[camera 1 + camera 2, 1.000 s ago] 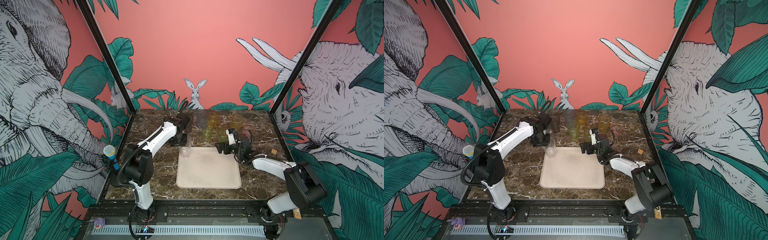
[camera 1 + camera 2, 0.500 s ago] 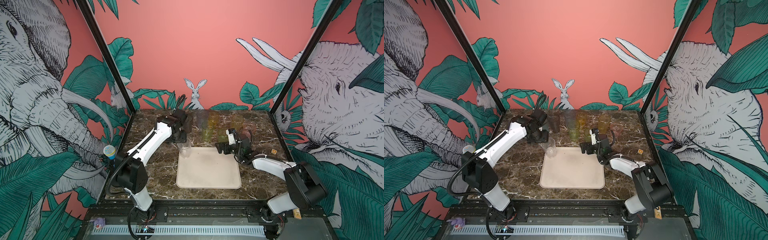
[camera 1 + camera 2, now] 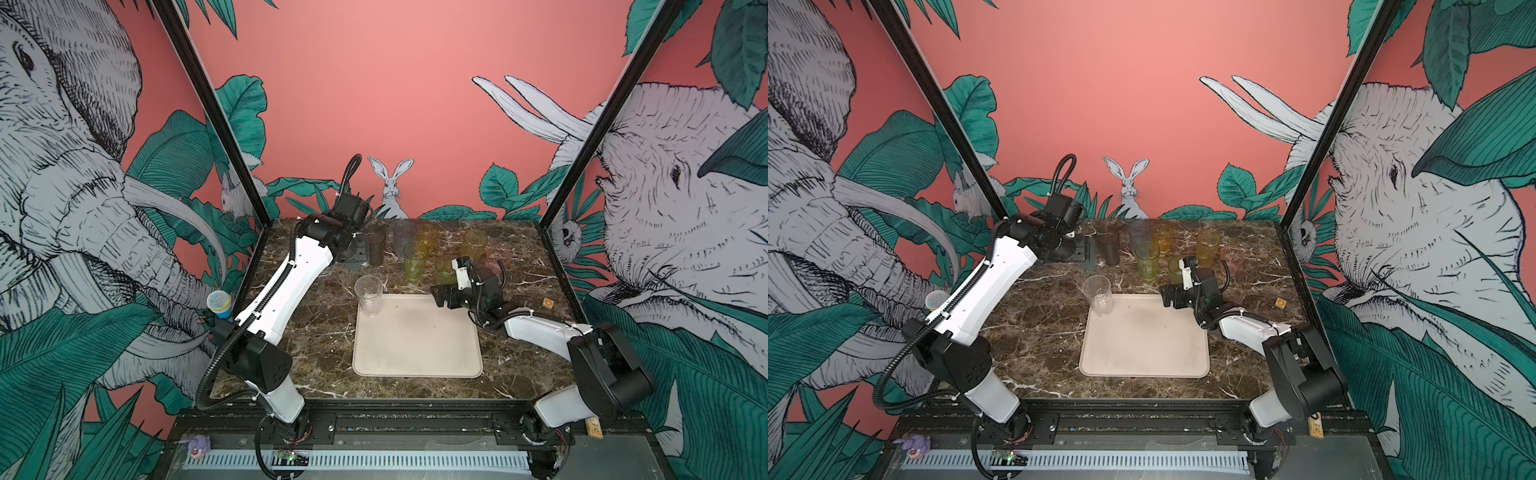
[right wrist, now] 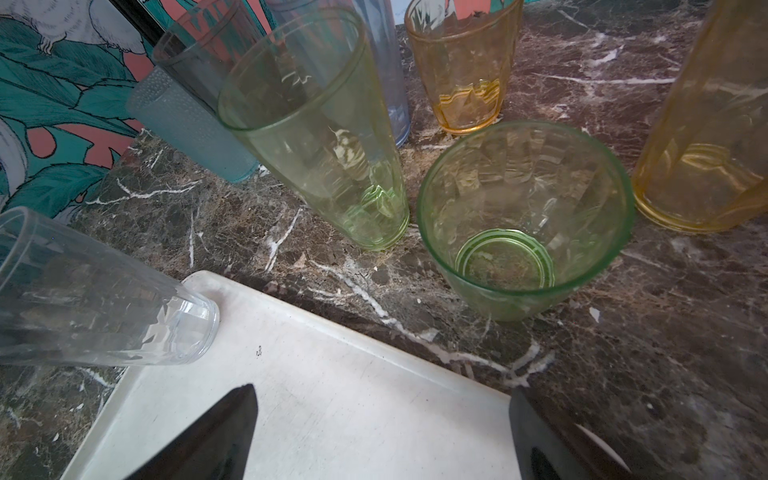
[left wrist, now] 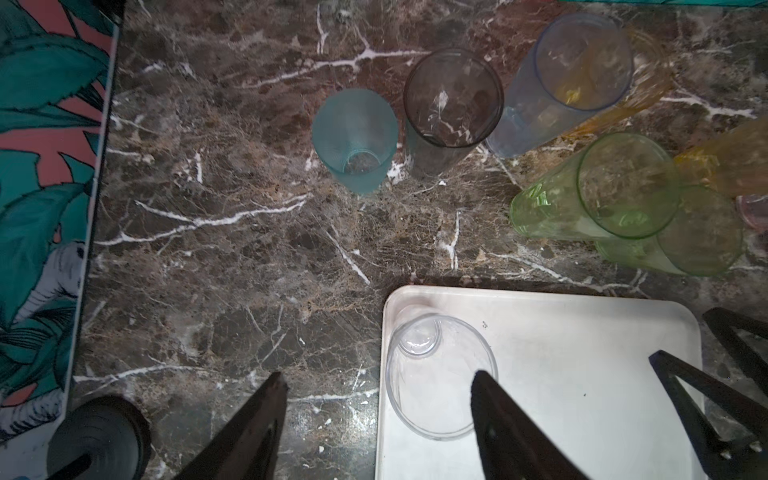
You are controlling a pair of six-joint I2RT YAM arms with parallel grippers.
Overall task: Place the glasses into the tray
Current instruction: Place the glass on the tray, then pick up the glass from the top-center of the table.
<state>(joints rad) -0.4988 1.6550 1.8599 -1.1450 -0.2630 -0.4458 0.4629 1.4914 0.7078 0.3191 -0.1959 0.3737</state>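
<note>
A clear glass [image 3: 369, 295] [image 3: 1097, 295] stands upright in the far-left corner of the cream tray [image 3: 415, 345] [image 3: 1142, 345]. My left gripper [image 5: 378, 390] hangs open above it, holding nothing; one fingertip [image 5: 484, 386] overlaps the clear glass's rim [image 5: 440, 382] in that view. In a top view the left gripper [image 3: 358, 259] sits beside the smoky grey glass [image 3: 377, 247]. My right gripper [image 4: 382, 403] [image 3: 440, 297] is open and empty over the tray's far-right edge [image 4: 332, 395]. A short green glass [image 4: 523, 220] stands just beyond the tray.
Behind the tray on the marble stand a teal glass [image 5: 355, 137], a blue one [image 3: 405, 235], a tall green one [image 3: 414, 262], a short amber [image 3: 428, 237], a tall amber [image 3: 473, 245] and a pink one [image 3: 496, 259]. A small wooden block [image 3: 548, 303] lies at right.
My left gripper has opened, let go of the clear glass and lifted back toward the far left. The glass stays standing in the tray corner. The right arm has not moved.
</note>
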